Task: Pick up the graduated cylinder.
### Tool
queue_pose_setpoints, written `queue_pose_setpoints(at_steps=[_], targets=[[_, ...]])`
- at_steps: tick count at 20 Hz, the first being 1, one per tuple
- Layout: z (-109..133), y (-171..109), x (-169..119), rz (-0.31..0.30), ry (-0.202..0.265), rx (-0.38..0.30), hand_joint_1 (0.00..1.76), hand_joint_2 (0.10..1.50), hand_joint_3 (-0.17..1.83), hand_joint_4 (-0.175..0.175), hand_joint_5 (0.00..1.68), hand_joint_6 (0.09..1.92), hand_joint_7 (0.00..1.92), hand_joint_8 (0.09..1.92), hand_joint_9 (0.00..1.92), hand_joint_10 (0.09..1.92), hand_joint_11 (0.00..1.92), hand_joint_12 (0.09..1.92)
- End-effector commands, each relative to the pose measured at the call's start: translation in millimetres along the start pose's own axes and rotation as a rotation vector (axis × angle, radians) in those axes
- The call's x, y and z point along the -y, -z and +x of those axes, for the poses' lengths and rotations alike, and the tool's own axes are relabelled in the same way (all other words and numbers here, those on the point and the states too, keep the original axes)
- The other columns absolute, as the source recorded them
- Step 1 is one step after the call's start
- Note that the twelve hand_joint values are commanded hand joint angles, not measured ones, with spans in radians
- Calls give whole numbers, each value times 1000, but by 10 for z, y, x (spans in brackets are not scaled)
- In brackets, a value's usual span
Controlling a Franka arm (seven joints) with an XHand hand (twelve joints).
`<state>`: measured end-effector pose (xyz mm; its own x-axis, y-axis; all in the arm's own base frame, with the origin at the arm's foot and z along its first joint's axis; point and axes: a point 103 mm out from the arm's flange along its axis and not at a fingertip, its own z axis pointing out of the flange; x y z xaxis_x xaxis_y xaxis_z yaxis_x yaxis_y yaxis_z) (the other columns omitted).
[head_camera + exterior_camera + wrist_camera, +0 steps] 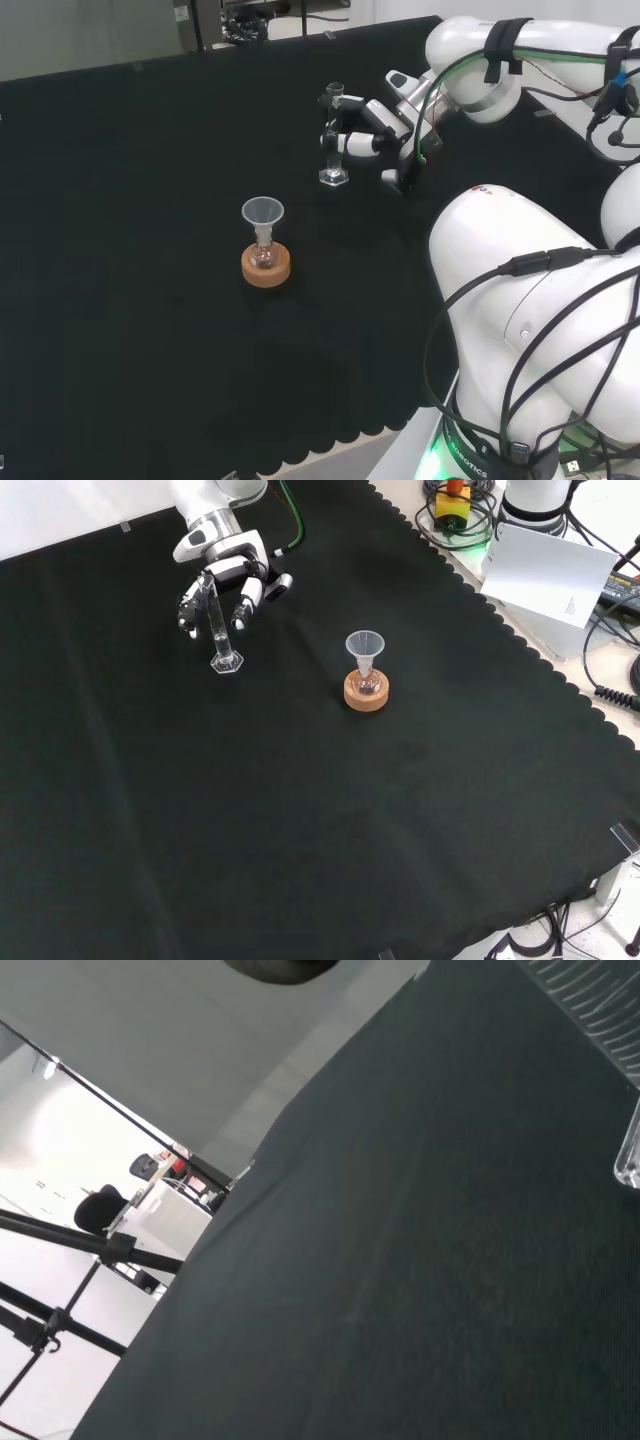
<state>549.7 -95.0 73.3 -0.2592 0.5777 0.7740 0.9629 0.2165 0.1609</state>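
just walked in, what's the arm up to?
The hand is at the graduated cylinder, fingers still open on either side of its tube. In the front view the cylinder's base looks to be still on the black cloth, so it does not look lifted yet. Nearby, a small flask with a funnel sits on a cork ring, untouched.

1. Robotics lab bench, draped in black cloth (300,810) with a scalloped edge.
2. Chemistry glassware set out: graduated cylinder (221,630) on a hexagonal foot, small flask on a cork ring (365,693) with a funnel (365,644) in its neck.
3. White robot arm (530,290) with cables strapped along its links.
4. Loose cables (610,610) and a white box beside the bench.
5. Office chair (98,1210) and black stand legs in the bright room behind.
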Motion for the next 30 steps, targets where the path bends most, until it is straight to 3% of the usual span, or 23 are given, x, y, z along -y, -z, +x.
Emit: queue_pose_setpoints(at_steps=[1, 30], targets=[[-5, -5, 9, -8, -4, -10, 904, 1035, -175, -26, 540, 87, 490, 554, 743, 461, 526, 1210], [2, -48, -4, -24, -8, -43, 956, 1106, -175, -22, 677, 128, 565, 549, 893, 355, 732, 1078]])
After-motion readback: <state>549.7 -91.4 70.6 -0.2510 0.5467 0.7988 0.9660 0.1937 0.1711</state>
